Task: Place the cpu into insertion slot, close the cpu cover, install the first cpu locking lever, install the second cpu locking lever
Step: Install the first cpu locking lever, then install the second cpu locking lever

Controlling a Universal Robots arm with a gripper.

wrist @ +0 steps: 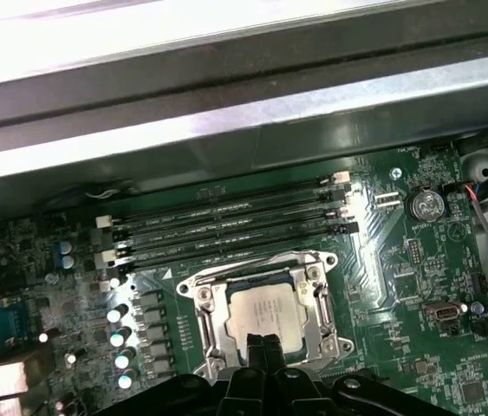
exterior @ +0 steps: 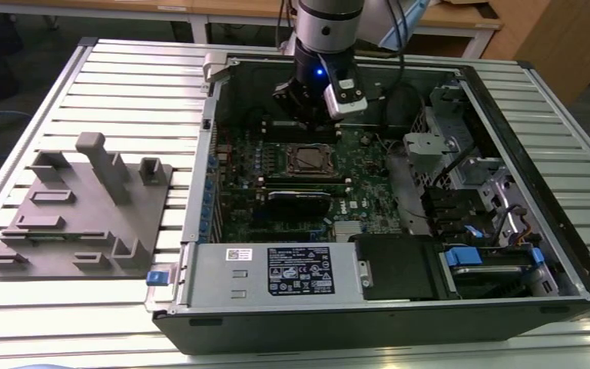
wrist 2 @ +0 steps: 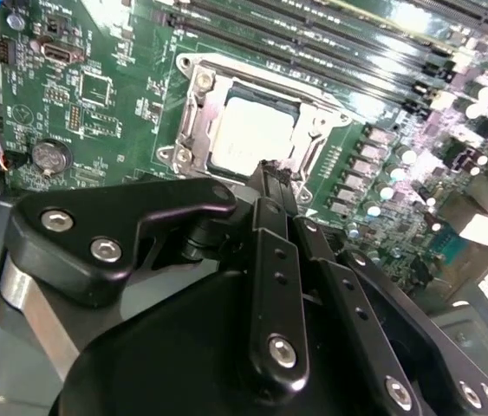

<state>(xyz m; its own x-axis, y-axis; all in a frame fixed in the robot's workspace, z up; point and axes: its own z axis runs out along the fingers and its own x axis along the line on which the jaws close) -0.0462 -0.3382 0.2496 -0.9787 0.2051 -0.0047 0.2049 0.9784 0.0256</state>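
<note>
Your gripper (wrist 2: 271, 178) hangs just above the insertion slot (wrist: 265, 316), fingers pressed together and holding nothing. The cpu (wrist 2: 250, 137) sits inside the socket already, silver top up. The cpu cover (wrist 2: 193, 113) looks to be down around it, though that's hard to confirm.

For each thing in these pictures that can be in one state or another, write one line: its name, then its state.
cpu: seated in the insertion slot, silver top showing.
insertion slot: occupied by the cpu.
cpu cover: lying flat around the cpu, framing it.
gripper: fingertips together, at the socket's edge, holding nothing that shows.
computer case: lying on its side, side panel off, board exposed.
memory slots: at least one filled, the others look empty.
</note>
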